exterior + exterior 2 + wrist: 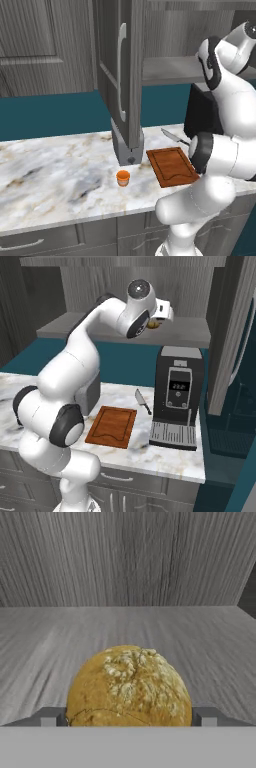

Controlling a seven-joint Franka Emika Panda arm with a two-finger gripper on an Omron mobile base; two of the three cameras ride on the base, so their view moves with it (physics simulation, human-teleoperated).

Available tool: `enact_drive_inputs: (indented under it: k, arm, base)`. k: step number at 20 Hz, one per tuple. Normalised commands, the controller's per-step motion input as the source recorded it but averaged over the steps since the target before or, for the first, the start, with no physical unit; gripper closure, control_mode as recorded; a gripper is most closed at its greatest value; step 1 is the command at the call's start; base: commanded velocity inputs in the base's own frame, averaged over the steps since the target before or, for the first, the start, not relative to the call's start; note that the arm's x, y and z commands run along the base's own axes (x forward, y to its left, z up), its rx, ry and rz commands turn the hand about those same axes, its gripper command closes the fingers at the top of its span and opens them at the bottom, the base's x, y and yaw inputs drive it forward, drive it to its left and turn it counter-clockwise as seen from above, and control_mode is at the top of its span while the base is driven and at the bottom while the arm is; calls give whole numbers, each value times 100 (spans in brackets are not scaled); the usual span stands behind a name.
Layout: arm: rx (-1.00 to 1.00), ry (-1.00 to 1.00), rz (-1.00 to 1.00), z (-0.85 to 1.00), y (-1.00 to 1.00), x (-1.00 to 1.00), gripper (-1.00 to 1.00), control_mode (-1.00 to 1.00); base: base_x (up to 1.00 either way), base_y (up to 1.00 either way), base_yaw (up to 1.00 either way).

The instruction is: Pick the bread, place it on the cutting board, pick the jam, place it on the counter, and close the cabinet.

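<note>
Bread (129, 686): on cabinet shelf (125, 632), between the wide-apart fingers of the gripper (129, 717), not yet clamped; cutting board (171, 166) bare on desk (55, 175); jam (122, 178) already on desk; cabinet door (125, 75) open; bread transfer and door closing remain.

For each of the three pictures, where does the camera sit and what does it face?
Left base view: behind-left, facing the open cabinet, counter, jam; arm at right.
Right base view: behind-right, facing the cutting board; arm reaches onto the shelf.
Hand view: on the hand, facing the bread between the open pincer tips.
Both base views share the board.
</note>
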Motion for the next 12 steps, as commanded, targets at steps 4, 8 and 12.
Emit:
enact_drive_inputs:
  k: [4,8,12]
  arm:
    - [0,-4,0,3,0,-61,100,-100]
    - [0,0,0,9,0,-67,100,-100]
    - [0,0,0,6,0,-71,100,-100]
  base:
    - [0,0,0]
    - [0,0,0]
    - [0,0,0]
